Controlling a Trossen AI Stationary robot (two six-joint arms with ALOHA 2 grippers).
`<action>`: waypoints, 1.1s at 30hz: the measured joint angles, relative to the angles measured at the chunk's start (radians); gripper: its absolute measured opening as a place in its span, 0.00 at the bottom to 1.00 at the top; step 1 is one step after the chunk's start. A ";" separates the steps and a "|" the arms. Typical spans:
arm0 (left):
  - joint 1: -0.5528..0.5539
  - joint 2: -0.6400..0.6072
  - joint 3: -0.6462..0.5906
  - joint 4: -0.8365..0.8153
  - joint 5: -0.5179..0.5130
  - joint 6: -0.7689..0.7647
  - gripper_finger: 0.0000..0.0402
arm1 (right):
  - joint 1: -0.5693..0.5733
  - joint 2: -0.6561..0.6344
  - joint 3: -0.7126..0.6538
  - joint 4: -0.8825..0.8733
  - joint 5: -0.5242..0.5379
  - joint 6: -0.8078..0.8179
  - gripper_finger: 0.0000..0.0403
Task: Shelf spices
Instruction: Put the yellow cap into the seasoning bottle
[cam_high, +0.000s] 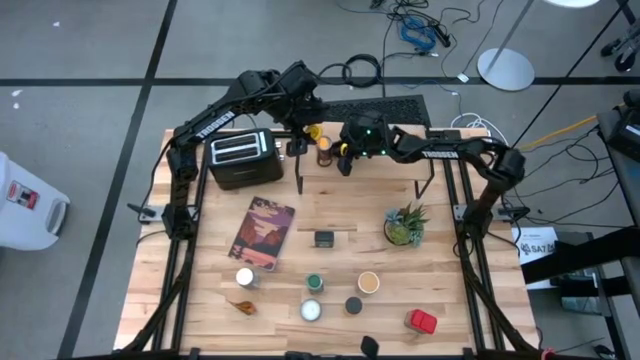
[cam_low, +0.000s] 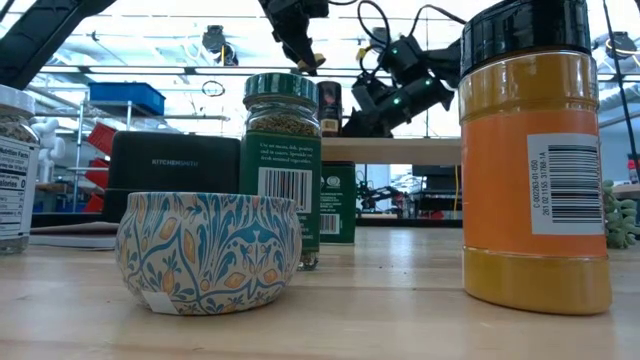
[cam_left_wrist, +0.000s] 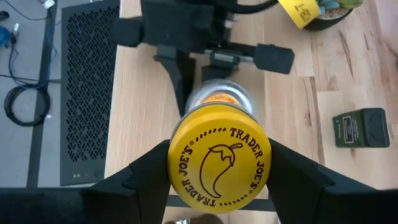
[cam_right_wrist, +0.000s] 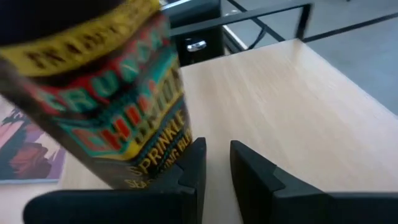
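Over the shelf's (cam_high: 365, 180) back left corner, the left hand (cam_high: 314, 131) grips a yellow-lidded jar (cam_left_wrist: 219, 165) between its fingers (cam_left_wrist: 143, 174). Just beside it the right hand (cam_high: 345, 158), nearly closed and holding nothing, sits next to a dark jar (cam_high: 324, 150) that stands on the shelf top. Toward the counter's (cam_high: 470, 300) front edge lie more spices: a white-topped jar (cam_high: 245, 277), a green one (cam_high: 315, 284), a tan one (cam_high: 368, 283), a black one (cam_high: 353, 305), a patterned tin (cam_high: 311, 310) and a red tin (cam_high: 422, 321). A small green tin (cam_high: 323, 238) lies in front of the shelf.
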 joint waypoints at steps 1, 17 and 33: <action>0.000 0.000 0.000 -0.007 0.000 -0.005 0.57 | 0.002 0.004 0.000 0.010 0.000 0.004 0.15; 0.002 0.000 0.000 -0.079 -0.001 -0.049 0.57 | 0.028 0.022 0.000 0.117 0.015 0.041 0.15; -0.001 0.000 0.000 -0.070 -0.002 -0.043 0.57 | 0.018 0.006 0.000 0.090 0.091 0.026 0.15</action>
